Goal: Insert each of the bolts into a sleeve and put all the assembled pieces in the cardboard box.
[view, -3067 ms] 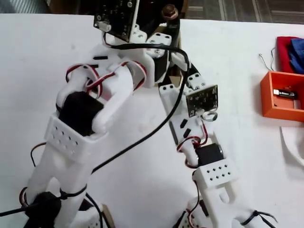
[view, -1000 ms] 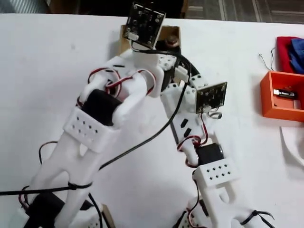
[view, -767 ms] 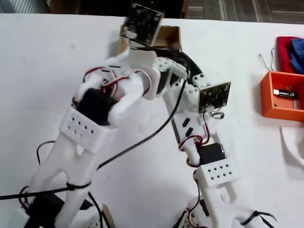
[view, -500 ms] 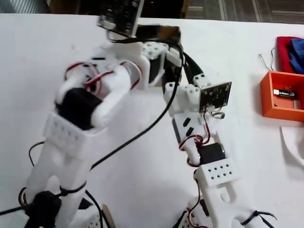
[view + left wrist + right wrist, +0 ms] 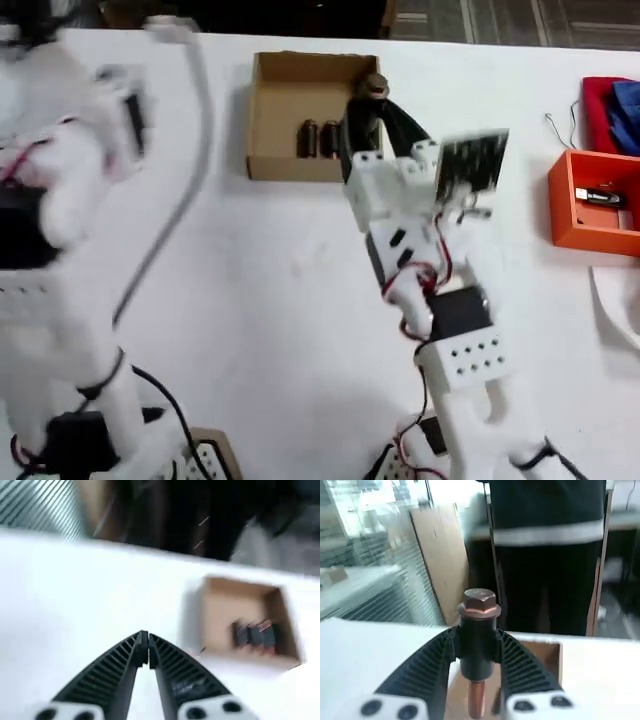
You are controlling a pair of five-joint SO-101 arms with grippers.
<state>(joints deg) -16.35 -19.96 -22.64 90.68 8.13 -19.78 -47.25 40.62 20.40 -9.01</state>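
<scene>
Two finished pieces (image 5: pixel 320 138) lie in the box (image 5: pixel 290 168); the right gripper (image 5: pixel 478 639), clamped on a sleeve (image 5: pixel 477 657) with its bolt (image 5: pixel 479 602) at the box's edge, probably must next move inward and release, the left gripper (image 5: pixel 145 647) closed on nothing.

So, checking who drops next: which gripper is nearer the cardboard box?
Right. The right gripper is at the rim of the cardboard box; the left gripper is well off it.

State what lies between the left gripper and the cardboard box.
The stretch is bare: the left wrist view shows plain white table between the shut left gripper and the cardboard box.
</scene>
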